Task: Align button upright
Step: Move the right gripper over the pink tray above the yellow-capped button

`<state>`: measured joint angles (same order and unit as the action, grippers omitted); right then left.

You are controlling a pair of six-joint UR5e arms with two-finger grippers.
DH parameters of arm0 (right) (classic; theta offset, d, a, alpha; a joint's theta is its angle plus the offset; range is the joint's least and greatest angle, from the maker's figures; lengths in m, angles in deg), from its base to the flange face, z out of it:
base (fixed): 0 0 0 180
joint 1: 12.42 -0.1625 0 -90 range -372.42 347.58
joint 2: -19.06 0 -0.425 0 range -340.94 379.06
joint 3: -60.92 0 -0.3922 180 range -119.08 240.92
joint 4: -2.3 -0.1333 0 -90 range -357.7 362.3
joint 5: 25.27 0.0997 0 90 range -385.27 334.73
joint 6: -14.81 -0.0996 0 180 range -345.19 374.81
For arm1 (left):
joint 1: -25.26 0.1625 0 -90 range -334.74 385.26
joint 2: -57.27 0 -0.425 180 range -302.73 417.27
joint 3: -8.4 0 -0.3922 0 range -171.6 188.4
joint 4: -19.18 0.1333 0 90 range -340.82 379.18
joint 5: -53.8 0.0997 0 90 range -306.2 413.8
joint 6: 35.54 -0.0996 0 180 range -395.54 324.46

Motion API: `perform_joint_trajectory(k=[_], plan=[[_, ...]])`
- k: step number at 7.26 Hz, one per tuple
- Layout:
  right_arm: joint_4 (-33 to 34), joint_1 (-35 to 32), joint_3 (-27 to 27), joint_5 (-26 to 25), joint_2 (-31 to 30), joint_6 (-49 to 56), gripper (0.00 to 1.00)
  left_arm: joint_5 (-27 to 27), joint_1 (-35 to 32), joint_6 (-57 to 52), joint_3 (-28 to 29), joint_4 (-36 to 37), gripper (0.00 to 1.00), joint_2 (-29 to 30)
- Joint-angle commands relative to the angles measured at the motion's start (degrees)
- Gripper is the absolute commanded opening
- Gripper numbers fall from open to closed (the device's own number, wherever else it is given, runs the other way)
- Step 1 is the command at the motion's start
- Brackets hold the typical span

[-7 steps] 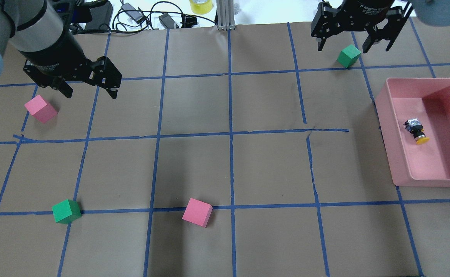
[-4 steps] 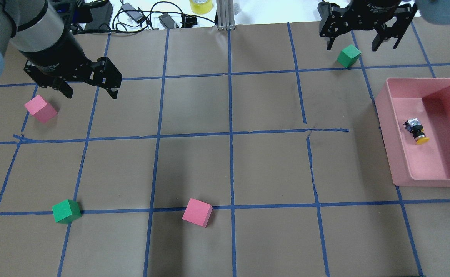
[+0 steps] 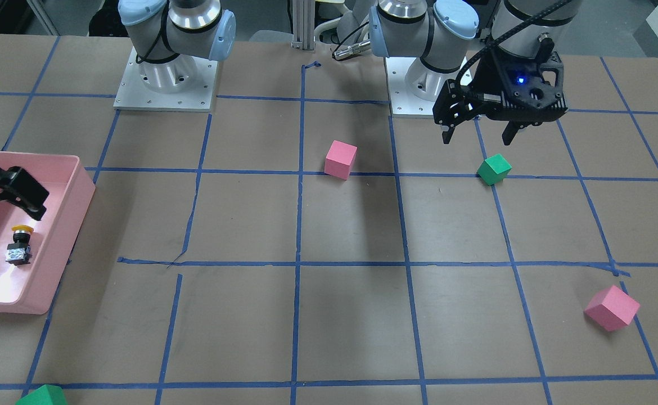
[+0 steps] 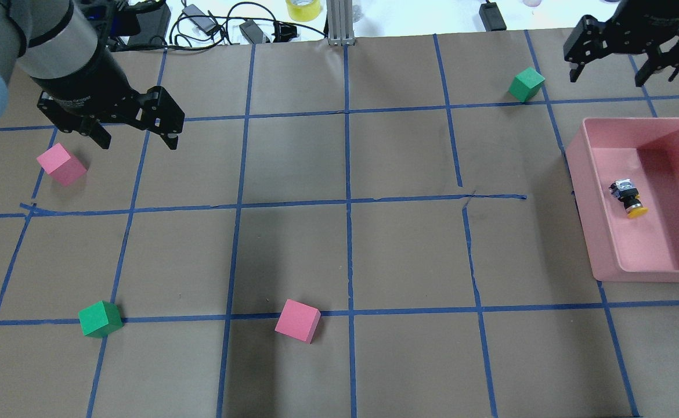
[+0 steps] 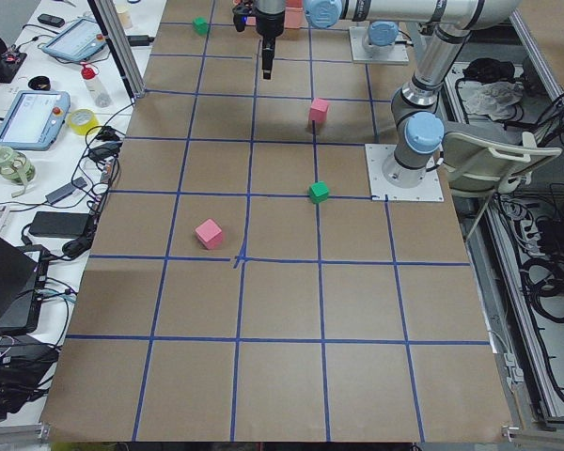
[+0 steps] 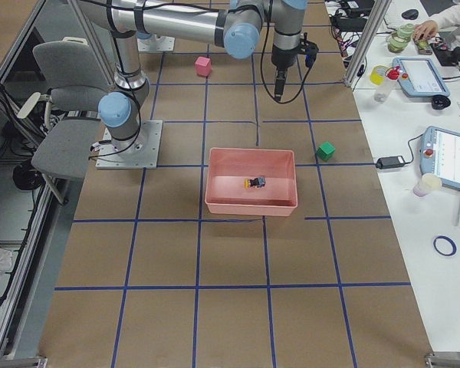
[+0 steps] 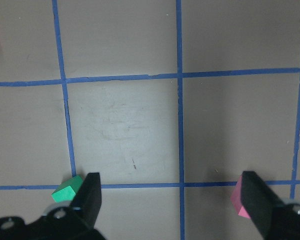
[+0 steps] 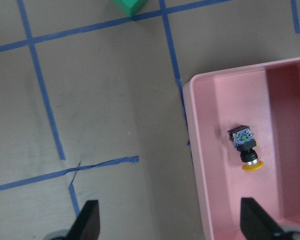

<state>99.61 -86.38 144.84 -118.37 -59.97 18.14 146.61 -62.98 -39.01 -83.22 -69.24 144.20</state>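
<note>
The button (image 4: 628,197) lies on its side inside the pink bin (image 4: 583,191), with its yellow cap toward the robot and its grey base away. It also shows in the front view (image 3: 18,244) and in the right wrist view (image 8: 246,149). My right gripper (image 4: 621,72) is open and empty. It hangs high over the table by the bin's left edge, apart from the button. My left gripper (image 4: 137,139) is open and empty high over the left part of the table.
A green cube (image 4: 526,84) sits beyond the right gripper. Another green cube (image 4: 100,318) and a pink cube (image 4: 298,320) lie near the robot's side. Cables and a yellow tape roll (image 4: 303,8) lie past the table's far edge.
My right gripper has moved to the right, from left of the bin to the bin's left edge. The left arm, the button and the cubes have not moved.
</note>
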Motion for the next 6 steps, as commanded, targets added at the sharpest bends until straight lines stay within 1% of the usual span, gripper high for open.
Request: perform_joint_trajectory(k=[1,2,3,4,6], plan=[[16.0,5.3,11.7,-0.2,0.7,6.9,1.00,-0.1,-0.1,0.0,0.0,0.0,1.00,0.0],[21.5,9.4,16.4,0.6,0.7,10.9,1.00,-0.1,0.0,0.0,0.0,0.0,1.00,0.1],[22.9,12.1,18.4,1.3,1.1,13.1,1.00,0.0,0.0,0.0,0.0,0.0,1.00,0.0],[23.1,12.4,18.6,2.4,1.2,14.1,1.00,-0.1,0.0,0.0,0.0,0.0,1.00,0.1],[23.1,12.7,19.6,2.5,1.7,15.6,1.00,-0.1,0.0,0.0,0.0,0.1,1.00,0.2]])
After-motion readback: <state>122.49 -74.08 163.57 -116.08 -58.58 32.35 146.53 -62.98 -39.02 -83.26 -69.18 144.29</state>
